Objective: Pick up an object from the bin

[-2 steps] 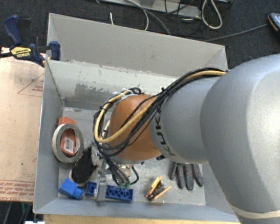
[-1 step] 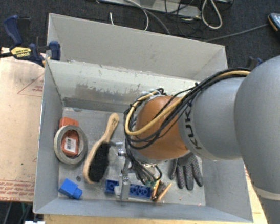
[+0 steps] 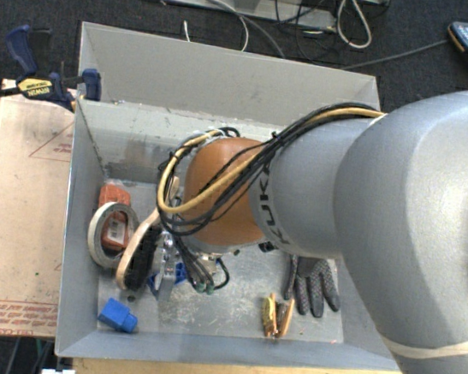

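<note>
My gripper [image 3: 176,265] is down in the left-middle of the bin, largely hidden under the arm's wrist. Right beside it on the left lies a brush [image 3: 139,257] with a pale wooden back and black bristles, standing on edge and touching or nearly touching the gripper. Further left a roll of whitish tape [image 3: 109,233] leans against the bin's left wall, with an orange-brown piece [image 3: 113,195] behind it. A small blue block [image 3: 118,316] lies in the near left corner, below the brush.
A grey knitted glove [image 3: 313,286] lies on the right side of the bin floor. A small brown and gold clip-like thing [image 3: 275,315] sits near the front wall. The big grey arm covers the bin's right and back parts.
</note>
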Controlling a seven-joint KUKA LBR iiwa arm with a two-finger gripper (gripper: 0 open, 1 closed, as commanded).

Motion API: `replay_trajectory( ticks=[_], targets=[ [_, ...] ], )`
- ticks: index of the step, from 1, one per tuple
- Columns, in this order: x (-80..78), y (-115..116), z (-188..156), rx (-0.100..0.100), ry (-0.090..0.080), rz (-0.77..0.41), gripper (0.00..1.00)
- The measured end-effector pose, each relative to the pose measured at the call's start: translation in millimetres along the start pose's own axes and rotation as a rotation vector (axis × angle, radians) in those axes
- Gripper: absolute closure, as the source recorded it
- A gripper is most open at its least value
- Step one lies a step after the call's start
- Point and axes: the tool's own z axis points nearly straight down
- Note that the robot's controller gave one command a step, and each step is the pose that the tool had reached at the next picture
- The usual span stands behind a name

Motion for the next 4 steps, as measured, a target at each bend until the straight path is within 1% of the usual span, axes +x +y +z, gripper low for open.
replay_trajectory(
  ticks=[4],
  targets=[
    [-0.1, 0.3, -0.2, -0.002, 0.000, 0.001, 1.00]
  ],
)
